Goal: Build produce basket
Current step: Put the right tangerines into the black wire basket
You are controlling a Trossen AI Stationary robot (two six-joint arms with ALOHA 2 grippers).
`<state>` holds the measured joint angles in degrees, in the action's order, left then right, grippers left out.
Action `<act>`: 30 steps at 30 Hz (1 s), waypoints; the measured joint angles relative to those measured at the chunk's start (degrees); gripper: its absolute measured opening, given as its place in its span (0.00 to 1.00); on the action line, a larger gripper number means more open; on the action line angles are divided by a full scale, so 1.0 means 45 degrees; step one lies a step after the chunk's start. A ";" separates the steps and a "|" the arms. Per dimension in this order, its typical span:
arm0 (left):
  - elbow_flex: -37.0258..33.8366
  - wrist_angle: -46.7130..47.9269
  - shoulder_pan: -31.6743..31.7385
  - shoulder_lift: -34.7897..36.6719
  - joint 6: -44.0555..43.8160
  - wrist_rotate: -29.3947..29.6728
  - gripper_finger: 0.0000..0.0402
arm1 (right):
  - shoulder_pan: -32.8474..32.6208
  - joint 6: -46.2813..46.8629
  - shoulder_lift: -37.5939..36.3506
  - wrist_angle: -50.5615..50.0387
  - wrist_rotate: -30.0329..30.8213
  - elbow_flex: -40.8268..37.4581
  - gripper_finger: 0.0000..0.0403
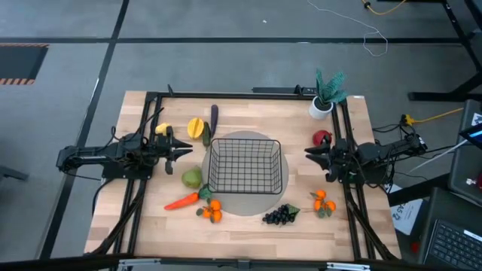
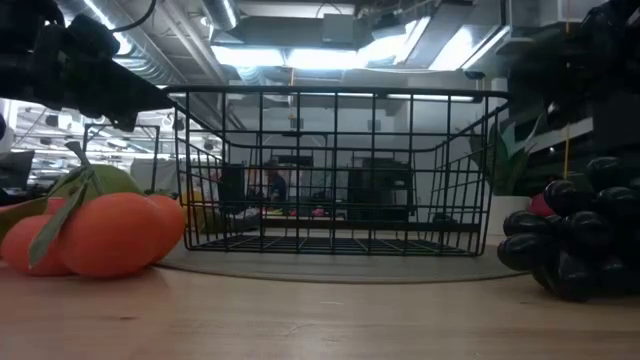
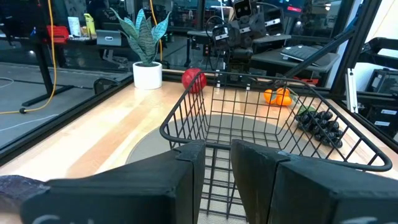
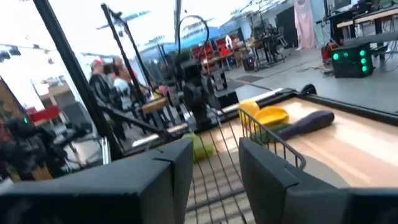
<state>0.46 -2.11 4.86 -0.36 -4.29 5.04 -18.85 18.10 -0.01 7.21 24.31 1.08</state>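
While nothing sat in the wire basket [image 1: 245, 167] yet, my left gripper [image 1: 183, 153] hovered just left of it, fingers parted a little, holding nothing, with the pear [image 1: 192, 178] and carrot [image 1: 183, 201] near below. The basket stood mid-table on its grey mat [image 1: 246, 203], oranges [image 1: 212, 210] and grapes [image 1: 279, 216] in front. My right gripper [image 1: 310, 153] was moving opposite, released, beside the apple [image 1: 322, 138]. I judged this the very start: next, draw my right gripper back to the right, empty.

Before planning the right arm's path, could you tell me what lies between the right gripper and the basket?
Only bare wood: in the high view, nothing sits between the right gripper and the basket.
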 joint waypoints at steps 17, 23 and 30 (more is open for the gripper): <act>-0.0001 0.0000 -0.0001 0.0000 0.0000 0.0000 0.17 | -0.0005 -0.4427 0.0448 -0.2764 0.0271 0.6236 0.31; 0.0001 -0.0004 -0.0005 0.0000 -0.0005 -0.0005 0.17 | 0.0000 -0.1839 0.1451 -0.5806 0.0905 0.8400 0.31; -0.0002 -0.0001 -0.0003 0.0000 0.0000 -0.0005 0.17 | 0.0000 0.0727 0.3028 -0.8707 -0.0568 0.9677 0.31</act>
<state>0.46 -2.12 4.85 -0.36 -4.29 5.02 -18.85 21.37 13.62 -31.97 21.76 44.63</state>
